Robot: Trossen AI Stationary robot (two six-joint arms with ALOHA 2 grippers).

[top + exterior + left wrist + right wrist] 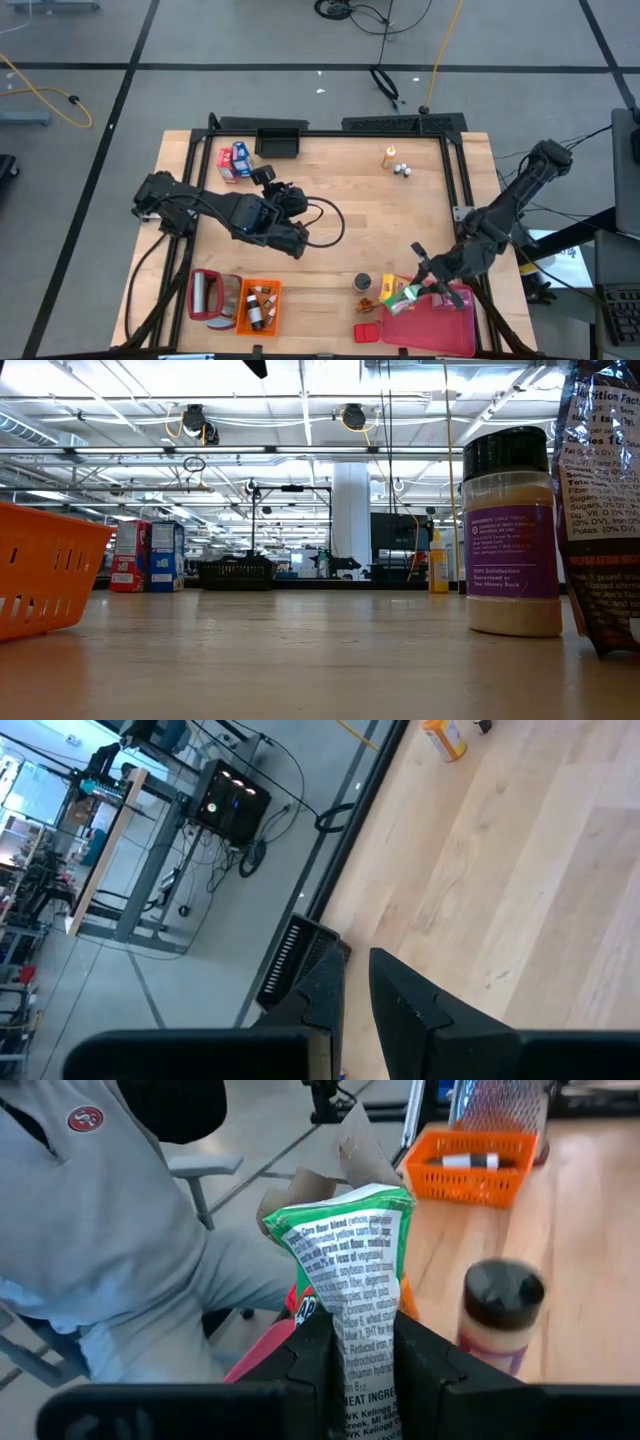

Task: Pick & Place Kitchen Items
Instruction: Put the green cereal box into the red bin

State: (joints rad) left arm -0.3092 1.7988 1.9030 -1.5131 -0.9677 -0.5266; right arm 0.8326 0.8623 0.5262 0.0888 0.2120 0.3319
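Green snack packet (402,294): from above we log it at the table's front right corner, over the pink-red tray (445,325), in the right gripper (432,280); the left gripper (290,238) idles mid-table, fingers almost closed on nothing. In the right wrist view the packet (350,1265) is pinched between the fingers; we judge it light, crinkly and crushable, best held by its flat edge.

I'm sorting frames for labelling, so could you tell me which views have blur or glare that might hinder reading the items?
Low view: ceiling lights glare, but the spice jar label stays partly legible. Right wrist view: the dark-capped jar is blurred, while the green packet in the right gripper prints sharply. High view: evenly lit, items too small to read.
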